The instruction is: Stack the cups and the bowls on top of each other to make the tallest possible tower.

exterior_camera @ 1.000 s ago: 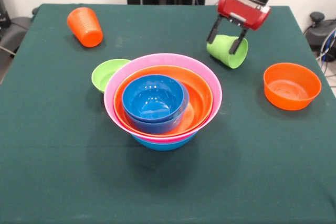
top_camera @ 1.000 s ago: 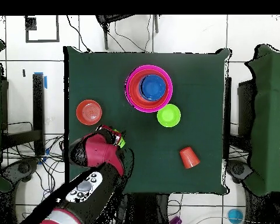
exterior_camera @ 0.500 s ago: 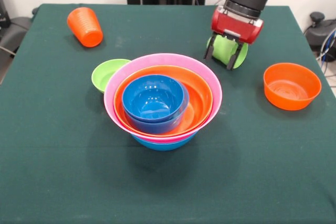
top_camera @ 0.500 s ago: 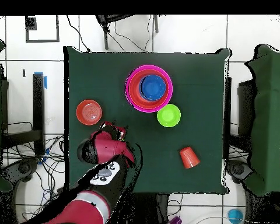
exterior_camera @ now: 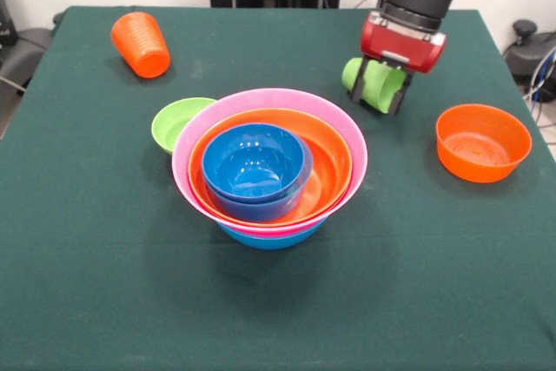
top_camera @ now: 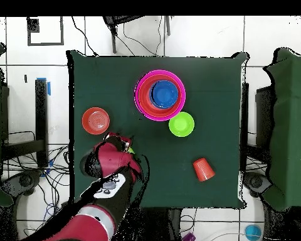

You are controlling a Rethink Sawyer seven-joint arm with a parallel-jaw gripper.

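Tower (exterior_camera: 269, 171): small blue bowl (exterior_camera: 256, 165) nested inside.

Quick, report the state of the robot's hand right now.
Hand: closed on the green cup, which lies tilted on its side between the fingers.

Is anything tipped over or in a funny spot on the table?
Yes. The orange cup lies on its side near a far corner, away from the bowls. The green cup is sideways too, held in the end effector. The stack of bowls sits straight.
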